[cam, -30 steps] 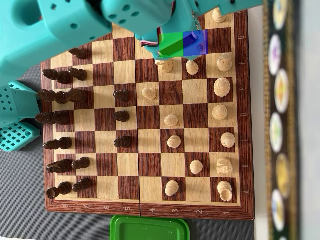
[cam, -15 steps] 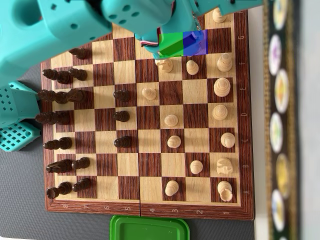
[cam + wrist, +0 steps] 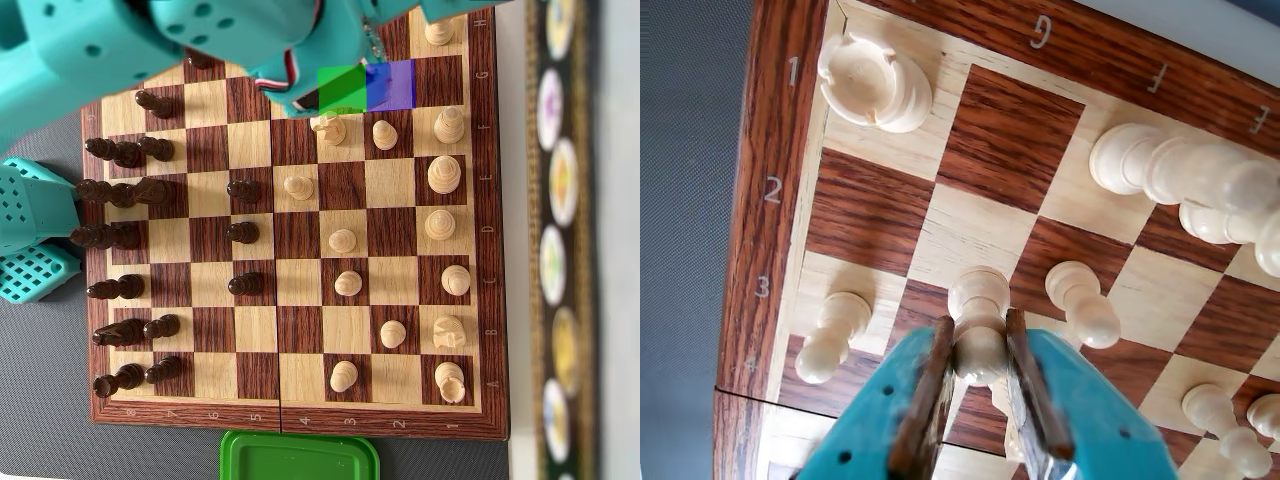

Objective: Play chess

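Observation:
In the wrist view my gripper [image 3: 979, 352], teal with brown pads [image 3: 931, 385], is shut on the round head of a white pawn [image 3: 979, 300]. The pawn stands upright over a dark square in the G file near rank 3; I cannot tell whether its base touches the chessboard [image 3: 980, 225]. In the overhead view the teal arm [image 3: 200, 40] covers the board's [image 3: 300, 410] top left, and the gripper tips and held pawn are hidden under it, beside a green patch [image 3: 343, 88] and a blue patch [image 3: 391, 85].
In the wrist view a white rook [image 3: 875, 85] stands in the corner, with white pawns left [image 3: 833, 338] and right [image 3: 1084, 304] of the gripper and tall white pieces [image 3: 1160, 165] at right. Overhead, dark pieces [image 3: 125, 190] line the left and a green tray [image 3: 300, 458] lies below the board.

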Robot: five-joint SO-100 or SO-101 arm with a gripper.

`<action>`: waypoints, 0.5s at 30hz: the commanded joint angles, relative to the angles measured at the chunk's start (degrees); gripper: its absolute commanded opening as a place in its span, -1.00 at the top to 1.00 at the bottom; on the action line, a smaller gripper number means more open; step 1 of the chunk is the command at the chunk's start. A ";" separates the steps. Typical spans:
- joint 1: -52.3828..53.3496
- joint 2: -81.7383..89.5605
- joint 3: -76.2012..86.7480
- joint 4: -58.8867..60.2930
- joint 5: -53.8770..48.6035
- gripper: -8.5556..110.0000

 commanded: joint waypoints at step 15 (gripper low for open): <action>-0.79 13.18 11.43 -0.70 0.35 0.76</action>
